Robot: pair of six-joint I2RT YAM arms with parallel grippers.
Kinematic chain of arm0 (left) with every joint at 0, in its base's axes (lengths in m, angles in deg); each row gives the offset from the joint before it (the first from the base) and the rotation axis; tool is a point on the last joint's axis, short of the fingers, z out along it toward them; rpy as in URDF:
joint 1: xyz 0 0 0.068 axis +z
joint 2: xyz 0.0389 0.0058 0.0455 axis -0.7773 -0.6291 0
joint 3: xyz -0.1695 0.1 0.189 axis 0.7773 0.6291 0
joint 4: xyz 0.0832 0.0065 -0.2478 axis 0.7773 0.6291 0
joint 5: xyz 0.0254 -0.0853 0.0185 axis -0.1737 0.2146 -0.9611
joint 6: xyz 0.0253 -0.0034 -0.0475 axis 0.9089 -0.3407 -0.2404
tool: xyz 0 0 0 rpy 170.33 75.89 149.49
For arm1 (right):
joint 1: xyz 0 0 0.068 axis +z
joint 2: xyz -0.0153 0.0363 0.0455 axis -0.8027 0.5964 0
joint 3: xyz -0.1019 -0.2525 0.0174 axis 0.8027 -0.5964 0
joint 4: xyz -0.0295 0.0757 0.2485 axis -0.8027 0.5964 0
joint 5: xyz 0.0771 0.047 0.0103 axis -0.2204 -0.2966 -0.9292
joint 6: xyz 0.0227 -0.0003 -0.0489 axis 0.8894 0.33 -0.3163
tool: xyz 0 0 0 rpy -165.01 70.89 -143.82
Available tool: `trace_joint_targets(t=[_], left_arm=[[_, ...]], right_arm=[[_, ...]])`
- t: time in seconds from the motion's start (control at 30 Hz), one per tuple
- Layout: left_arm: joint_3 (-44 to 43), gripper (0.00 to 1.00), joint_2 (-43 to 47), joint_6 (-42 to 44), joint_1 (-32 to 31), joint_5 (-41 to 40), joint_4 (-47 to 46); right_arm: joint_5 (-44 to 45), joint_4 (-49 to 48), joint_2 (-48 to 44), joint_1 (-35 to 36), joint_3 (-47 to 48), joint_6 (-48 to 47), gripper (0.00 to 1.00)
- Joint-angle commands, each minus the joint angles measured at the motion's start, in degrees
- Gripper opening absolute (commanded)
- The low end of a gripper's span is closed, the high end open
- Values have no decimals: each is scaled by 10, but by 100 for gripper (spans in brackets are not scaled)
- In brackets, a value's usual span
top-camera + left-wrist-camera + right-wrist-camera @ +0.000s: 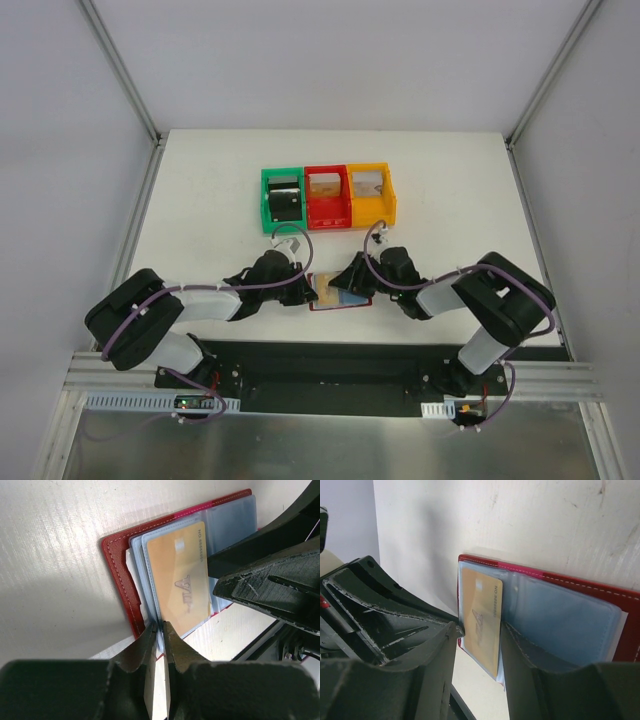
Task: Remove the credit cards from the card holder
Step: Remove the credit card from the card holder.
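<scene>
My left gripper is pinched almost closed on the near edge of the dark-red bi-fold card holder, and its fingers hide that corner. My right gripper stands about half open, with a finger on either side of the gold plastic credit card. I cannot tell whether they touch it. The card sits in a clear sleeve, its lower edge mostly in view. The card holder lies open on the white table between both arms.
</scene>
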Motion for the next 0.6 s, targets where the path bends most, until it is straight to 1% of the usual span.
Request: trace_joint_targets(t=[0.0, 0.2, 0.57], left_arm=[[1, 8, -12, 7, -1, 0, 7], [-3, 8, 1, 13, -1, 1, 16], [-3, 12, 52, 22, 0, -22, 47]], right_arm=[[-84, -65, 24, 11, 5, 16, 44], [-133, -76, 42, 11, 13, 4, 45], [-145, -75, 38, 5, -8, -8, 46]])
